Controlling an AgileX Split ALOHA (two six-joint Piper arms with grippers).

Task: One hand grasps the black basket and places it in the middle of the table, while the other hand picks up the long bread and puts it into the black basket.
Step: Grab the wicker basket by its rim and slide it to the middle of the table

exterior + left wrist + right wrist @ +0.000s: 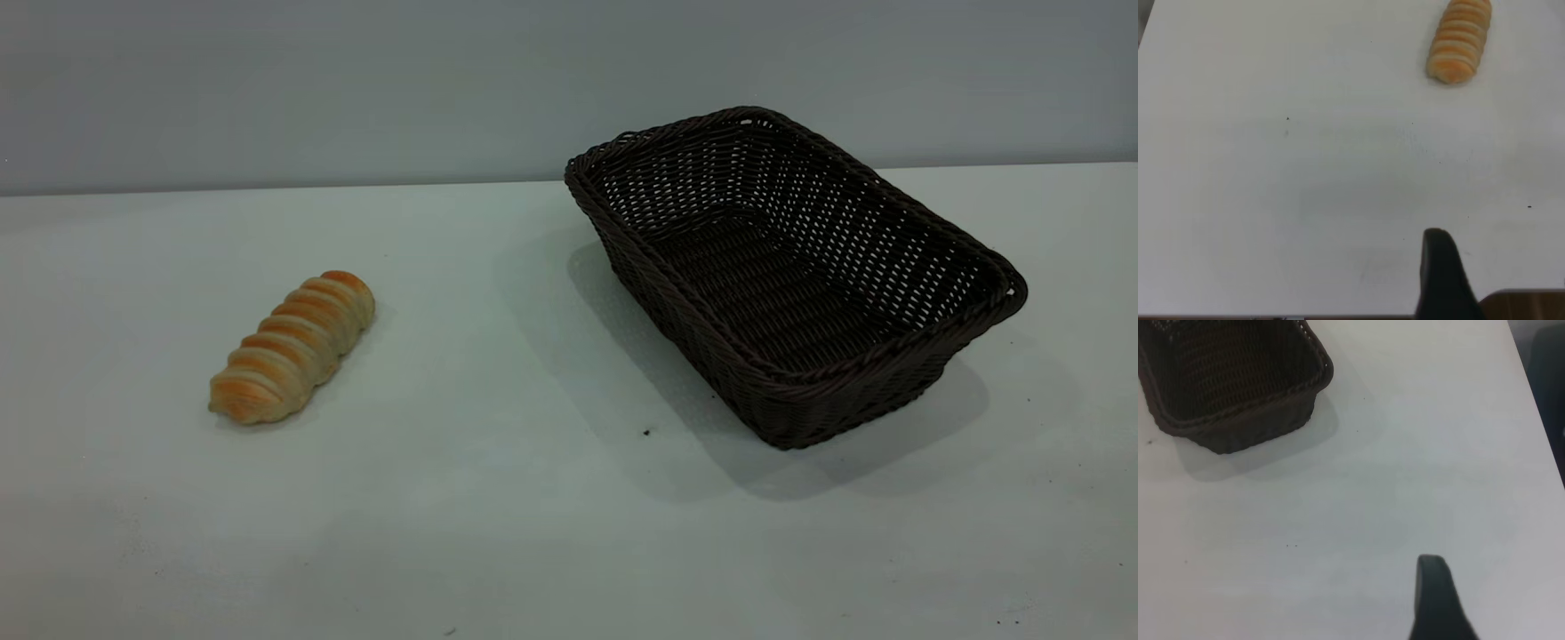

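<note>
I count one bread lying at the table's left and one empty basket sitting well apart at its right, nothing between them, and each wrist view shows just one finger of its gripper, so I cannot tell whether they are open or closed, but both grippers are empty.

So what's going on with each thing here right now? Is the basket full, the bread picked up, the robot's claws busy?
black basket: empty, upright on the table's right side, untouched.
long bread: lying flat on the table's left side, not held.
table: carries both, well apart from each other.
left gripper: above bare table, holding nothing.
right gripper: above bare table, short of the basket, holding nothing.
</note>
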